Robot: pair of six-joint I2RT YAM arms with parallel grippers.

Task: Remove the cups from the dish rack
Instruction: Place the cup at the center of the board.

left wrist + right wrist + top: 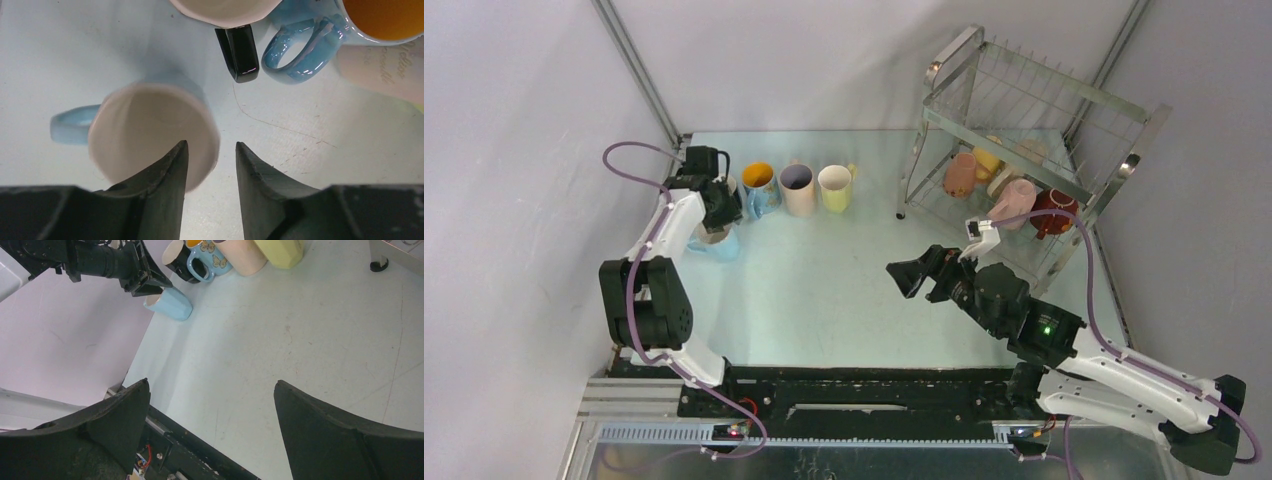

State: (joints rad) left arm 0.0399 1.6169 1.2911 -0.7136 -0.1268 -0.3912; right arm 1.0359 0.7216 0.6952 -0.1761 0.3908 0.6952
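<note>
The chrome wire dish rack (pixel 1034 95) stands at the back right. On its lower tier are two pink mugs (pixel 961 173) (pixel 1016 198), a yellow mug (pixel 987 158), a cream mug (pixel 1031 150) and a dark red mug (pixel 1054 210). A butterfly-printed blue mug (pixel 759 187), a cream mug (pixel 797 188) and a yellow mug (pixel 835 187) stand in a row at the back left. My left gripper (pixel 211 145) is open over an upright light blue mug (pixel 150 130), one finger above its mouth, one outside its rim. My right gripper (pixel 914 275) is open and empty over mid-table.
A black mug's handle (pixel 240 55) and the butterfly mug's blue handle (pixel 300 50) lie just beyond the left fingers. The rack's foot (pixel 379 262) stands at the table's right. Grey walls close in the left, back and right sides.
</note>
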